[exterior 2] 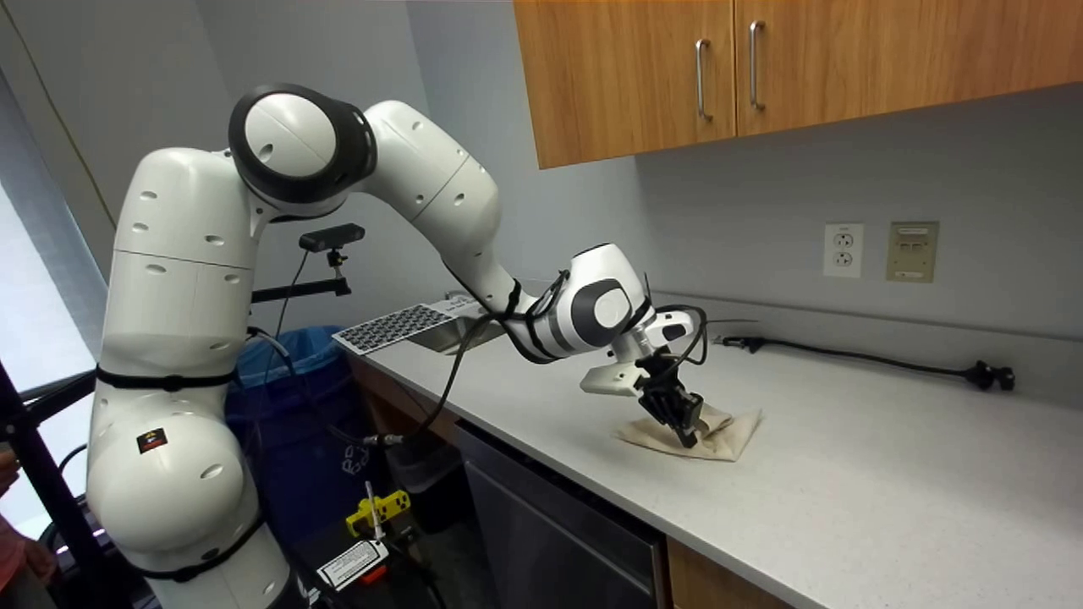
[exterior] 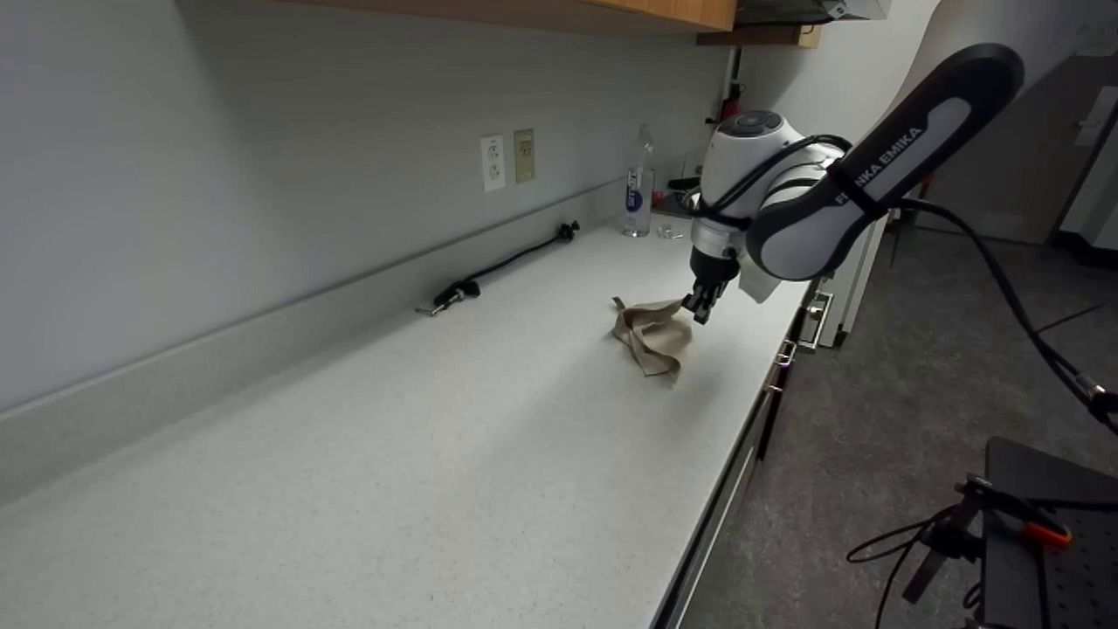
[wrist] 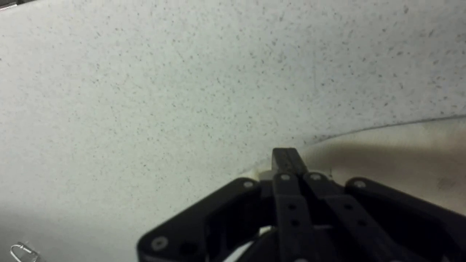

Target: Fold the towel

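Pale speckled countertop (exterior: 419,454) stretches under wooden cabinets (exterior 2: 626,76), the claw (wrist: 288,157) pinched closed on the towel (exterior: 657,339).

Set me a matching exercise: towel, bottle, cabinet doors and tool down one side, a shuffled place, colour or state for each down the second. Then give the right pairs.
Column one
1. towel
2. bottle
3. cabinet doors
4. tool

Column two
A. upright on the counter
B. black and closed, at the towel's edge
C. beige and rumpled
D. wood-brown, above the counter

Pairs: 1-C, 2-A, 3-D, 4-B
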Available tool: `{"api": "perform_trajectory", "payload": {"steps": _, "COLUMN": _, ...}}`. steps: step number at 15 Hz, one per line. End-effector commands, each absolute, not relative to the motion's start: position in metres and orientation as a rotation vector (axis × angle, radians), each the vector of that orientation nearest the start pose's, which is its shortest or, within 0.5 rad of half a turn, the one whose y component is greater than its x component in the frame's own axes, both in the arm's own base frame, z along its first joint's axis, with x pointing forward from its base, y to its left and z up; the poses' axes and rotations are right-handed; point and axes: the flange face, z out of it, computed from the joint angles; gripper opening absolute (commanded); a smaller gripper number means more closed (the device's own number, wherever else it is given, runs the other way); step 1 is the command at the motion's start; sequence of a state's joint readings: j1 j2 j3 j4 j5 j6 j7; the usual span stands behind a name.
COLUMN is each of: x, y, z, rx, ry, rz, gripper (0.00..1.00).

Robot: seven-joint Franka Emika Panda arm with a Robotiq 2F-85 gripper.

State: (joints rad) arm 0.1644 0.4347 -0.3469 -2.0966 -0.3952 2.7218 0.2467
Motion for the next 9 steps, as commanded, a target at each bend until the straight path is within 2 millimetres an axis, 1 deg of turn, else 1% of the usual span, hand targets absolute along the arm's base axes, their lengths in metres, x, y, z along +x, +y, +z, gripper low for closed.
{"api": "perform_trajectory", "payload": {"steps": 1, "x": 0.609, "y": -0.100, "z": 0.224, "rx": -3.478, "ry": 0.088, "rz": -0.330, "gripper": 0.00}}
{"api": "perform_trajectory", "payload": {"steps": 3, "x": 0.616, "y": -0.100, "z": 0.219, "rx": -3.489, "ry": 0.086, "rz": -0.351, "gripper": 0.00}}
{"api": "perform_trajectory", "payload": {"steps": 4, "x": 0.621, "y": -0.100, "z": 0.220, "rx": -3.494, "ry": 0.083, "rz": -0.376, "gripper": 0.00}}
{"api": "perform_trajectory", "payload": {"steps": 7, "x": 0.634, "y": -0.100, "z": 0.229, "rx": -3.510, "ry": 0.068, "rz": -0.437, "gripper": 0.00}}
{"api": "perform_trajectory", "payload": {"steps": 9, "x": 0.640, "y": -0.101, "z": 0.235, "rx": -3.515, "ry": 0.064, "rz": -0.461, "gripper": 0.00}}
